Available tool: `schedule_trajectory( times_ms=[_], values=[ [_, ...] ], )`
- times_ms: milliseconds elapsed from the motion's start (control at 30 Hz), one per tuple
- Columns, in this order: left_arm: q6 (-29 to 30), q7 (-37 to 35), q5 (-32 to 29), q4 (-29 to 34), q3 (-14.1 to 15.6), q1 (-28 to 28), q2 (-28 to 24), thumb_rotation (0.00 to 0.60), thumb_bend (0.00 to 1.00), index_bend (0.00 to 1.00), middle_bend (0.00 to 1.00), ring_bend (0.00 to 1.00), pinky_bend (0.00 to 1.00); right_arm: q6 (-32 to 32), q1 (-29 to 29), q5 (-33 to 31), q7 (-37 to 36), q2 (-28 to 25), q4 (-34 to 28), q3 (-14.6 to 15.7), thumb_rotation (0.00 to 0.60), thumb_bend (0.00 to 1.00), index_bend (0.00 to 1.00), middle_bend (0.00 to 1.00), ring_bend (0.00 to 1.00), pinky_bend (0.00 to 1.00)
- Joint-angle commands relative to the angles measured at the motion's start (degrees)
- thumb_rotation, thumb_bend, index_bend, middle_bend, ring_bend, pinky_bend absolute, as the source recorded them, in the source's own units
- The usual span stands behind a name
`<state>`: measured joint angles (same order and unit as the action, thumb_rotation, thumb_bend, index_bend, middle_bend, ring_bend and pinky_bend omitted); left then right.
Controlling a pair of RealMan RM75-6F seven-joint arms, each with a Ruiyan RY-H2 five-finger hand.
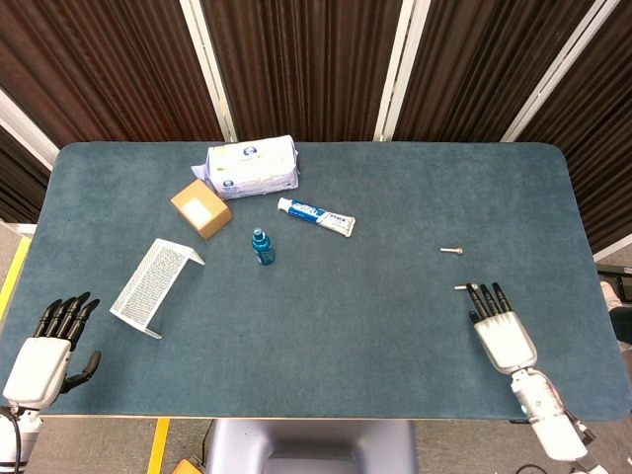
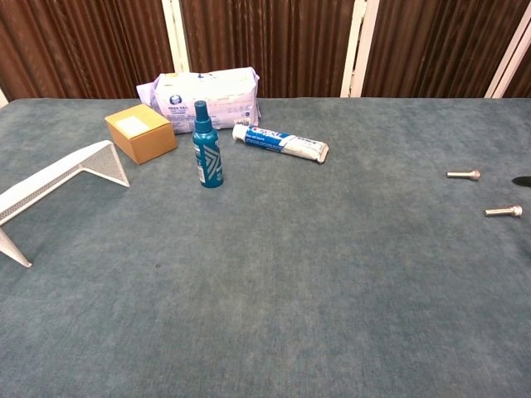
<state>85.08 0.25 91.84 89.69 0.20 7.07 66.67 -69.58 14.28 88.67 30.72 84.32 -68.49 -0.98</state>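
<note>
My right hand (image 1: 499,331) rests flat on the right side of the blue table (image 1: 395,197), its fingers straight and apart, holding nothing. Its fingertips reach a small metal screw (image 1: 461,287), and a second screw (image 1: 451,251) lies a little farther back. Both screws (image 2: 463,175) (image 2: 504,211) show in the chest view, where one dark fingertip (image 2: 523,180) pokes in at the right edge. My left hand (image 1: 49,341) hangs off the table's front left corner, fingers spread and empty, nearest the white mesh rack (image 1: 155,284).
At the back left sit a pack of wipes (image 1: 253,168), a small cardboard box (image 1: 200,208), a toothpaste tube (image 1: 316,217) and an upright blue spray bottle (image 1: 262,246). The mesh rack (image 2: 54,184) lies tilted at the left.
</note>
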Motion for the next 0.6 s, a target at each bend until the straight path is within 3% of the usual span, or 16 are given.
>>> schedule_trajectory(
  times_ms=[33, 600],
  values=[
    [-0.17, -0.05, -0.15, -0.08, -0.03, 0.07, 0.01, 0.6, 0.44, 0.0, 0.0, 0.0, 0.04, 0.19, 0.5, -0.22, 0.04, 0.98, 0.79, 0.04, 0.6, 0.39, 0.52, 0.0, 0.0, 0.0],
    [-1.07, -0.12, -0.66, -0.02, 0.07, 0.39, -0.28, 0.6, 0.44, 0.0, 0.0, 0.0, 0.04, 2.82, 1.43, -3.62, 1.29, 3.72, 5.05, -0.32, 0.6, 0.43, 0.55, 0.0, 0.0, 0.0]
  ],
)
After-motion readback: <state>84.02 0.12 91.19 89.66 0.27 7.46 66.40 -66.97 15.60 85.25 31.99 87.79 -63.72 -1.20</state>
